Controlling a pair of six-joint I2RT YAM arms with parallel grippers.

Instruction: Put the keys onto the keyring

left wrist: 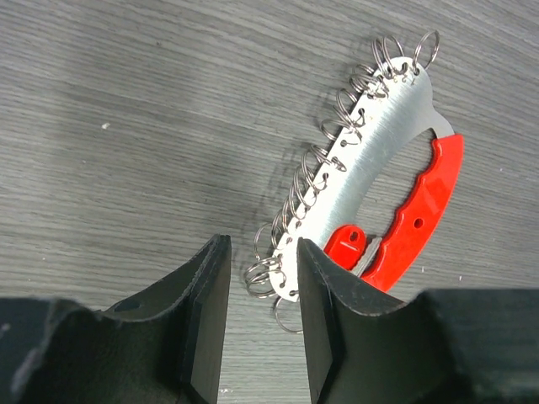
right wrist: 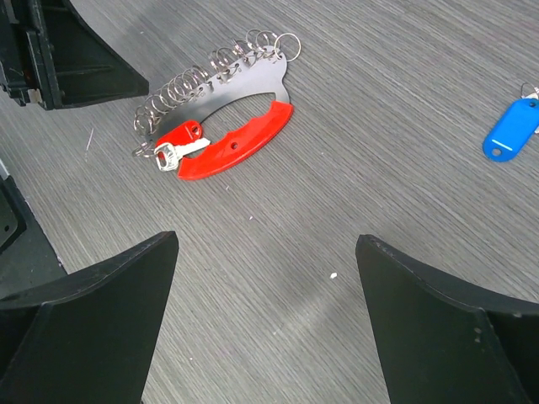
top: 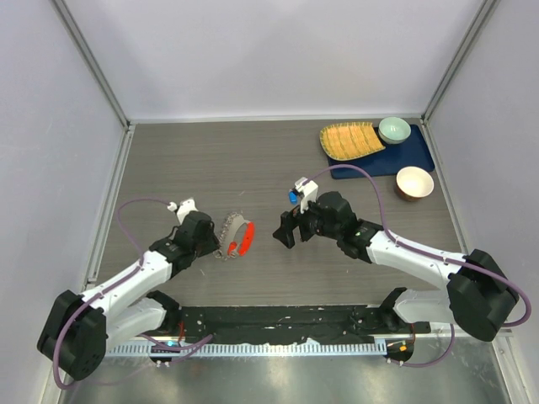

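Note:
The keyring (left wrist: 379,143) is a curved silver plate with a row of wire rings and a red grip, lying flat on the table left of centre (top: 236,234). A small red-headed key (right wrist: 181,135) with a silver blade rests against the red grip. A blue-headed key (right wrist: 510,129) lies apart, by the right arm's wrist (top: 293,196). My left gripper (left wrist: 263,246) is open, its fingertips either side of the plate's near end and lowest rings, with gaps showing. The right gripper (right wrist: 268,242) stands wide open over bare table, right of the keyring (top: 286,229).
At the back right a dark blue mat (top: 413,156) holds a yellow woven plate (top: 349,140) and a pale green bowl (top: 394,130). A tan bowl (top: 414,183) sits at its near edge. Grey walls close in the table on three sides.

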